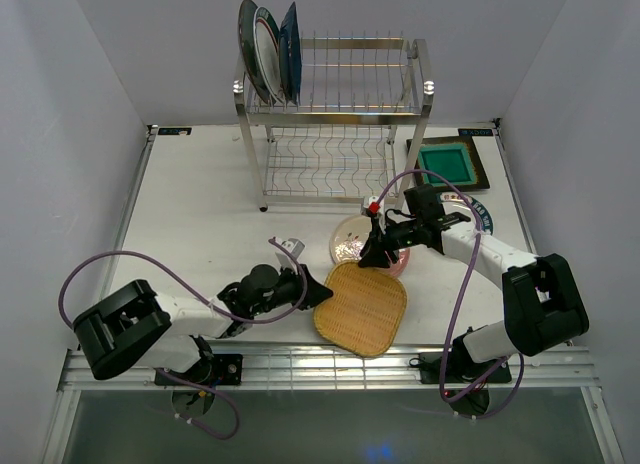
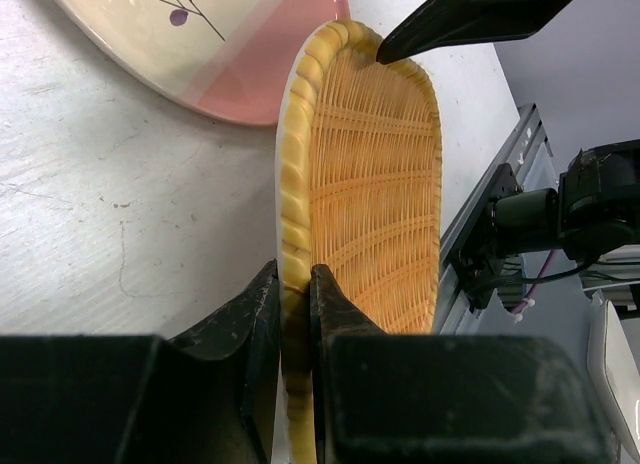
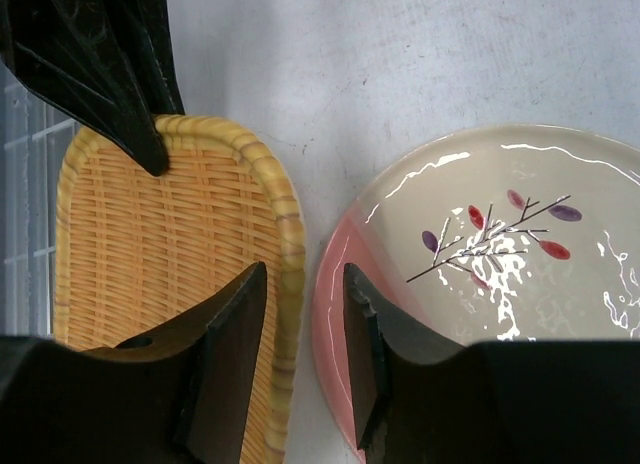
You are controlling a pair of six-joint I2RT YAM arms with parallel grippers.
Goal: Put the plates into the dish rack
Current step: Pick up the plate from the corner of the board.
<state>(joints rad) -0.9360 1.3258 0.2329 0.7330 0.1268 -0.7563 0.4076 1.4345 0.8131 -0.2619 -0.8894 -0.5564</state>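
The orange woven plate [image 1: 362, 306] is held up off the table near the table's front, and my left gripper [image 1: 318, 292] is shut on its left rim [image 2: 296, 294]. My right gripper [image 1: 378, 252] stands open over the woven plate's far rim [image 3: 285, 234]. One of its fingers [image 3: 235, 324] is over the weave and the other is over the pink floral plate [image 3: 480, 254]. That floral plate [image 1: 350, 242] lies flat beside the woven one. The dish rack [image 1: 340, 114] stands at the back with three plates [image 1: 268, 49] upright in its top tier's left end.
A green square brown-rimmed plate [image 1: 447, 164] lies right of the rack. A white rimmed plate [image 1: 484, 220] shows partly under the right arm. The table's metal front rail [image 1: 330, 369] runs just below the woven plate. Walls close in on both sides.
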